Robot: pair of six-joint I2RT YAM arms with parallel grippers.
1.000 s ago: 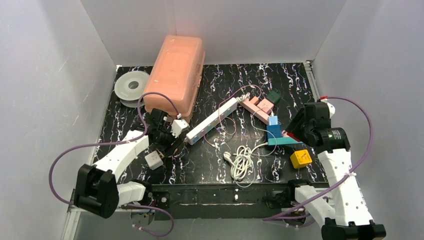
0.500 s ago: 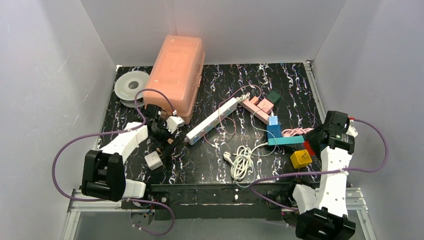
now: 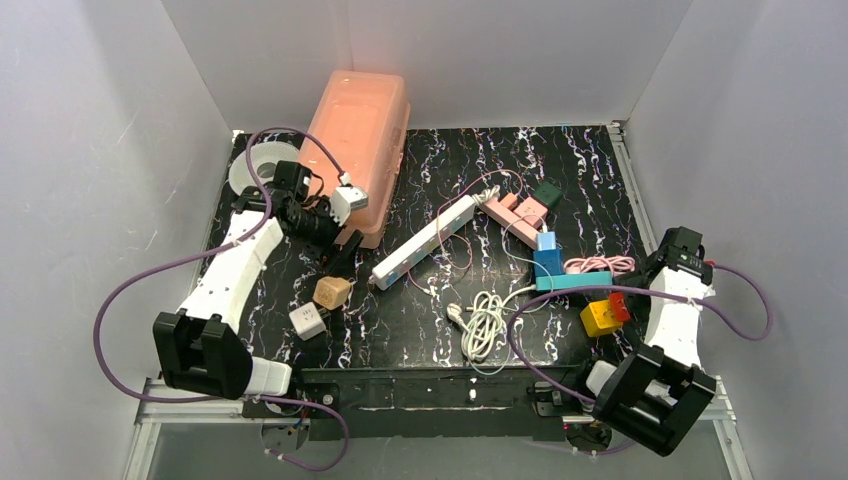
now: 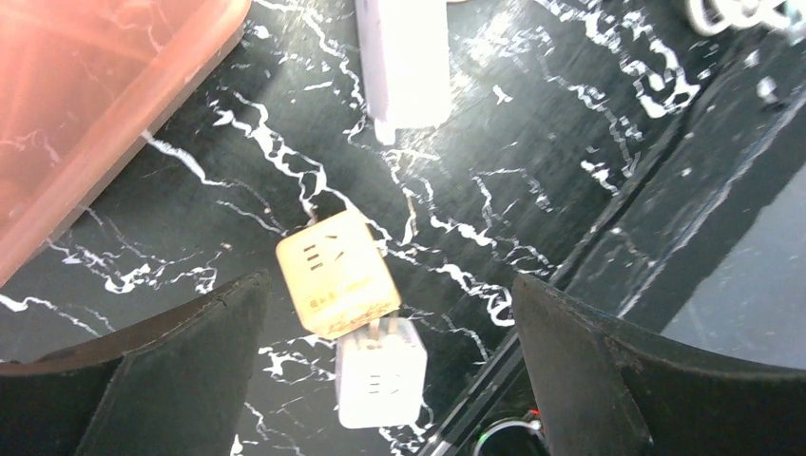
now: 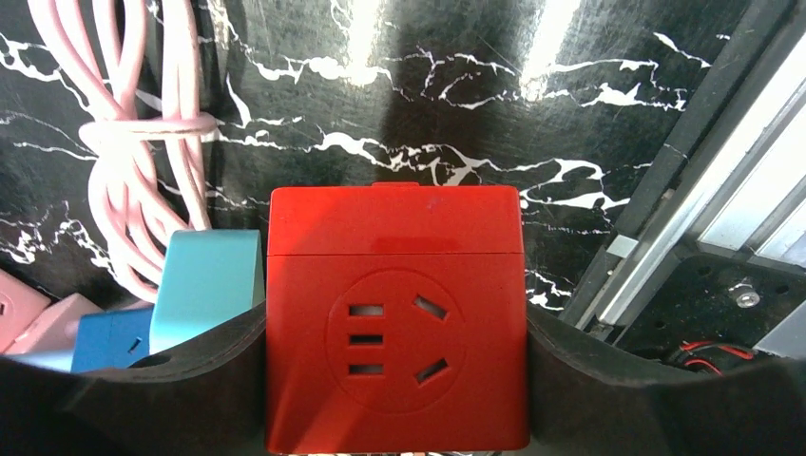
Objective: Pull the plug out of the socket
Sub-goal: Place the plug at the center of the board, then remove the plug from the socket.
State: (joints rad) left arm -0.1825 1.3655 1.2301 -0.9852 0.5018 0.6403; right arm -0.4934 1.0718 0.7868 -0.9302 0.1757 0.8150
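My right jaws clamp the red cube (image 5: 394, 342), likely to set it down. My left jaws hang open over the tan cube (image 4: 335, 274) and white plug (image 4: 378, 385), which lie parted on the surface (image 4: 532, 142).

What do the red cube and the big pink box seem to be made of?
Red cube: probably hard moulded plastic, smooth satin finish; crisp socket slots and a seam line show. Pink box: probably translucent plastic, fairly glossy; its lid looks see-through and pale.

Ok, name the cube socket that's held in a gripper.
The red cube, between the right gripper's fingers. The yellow cube, tan cube and white cube lie loose on the table.
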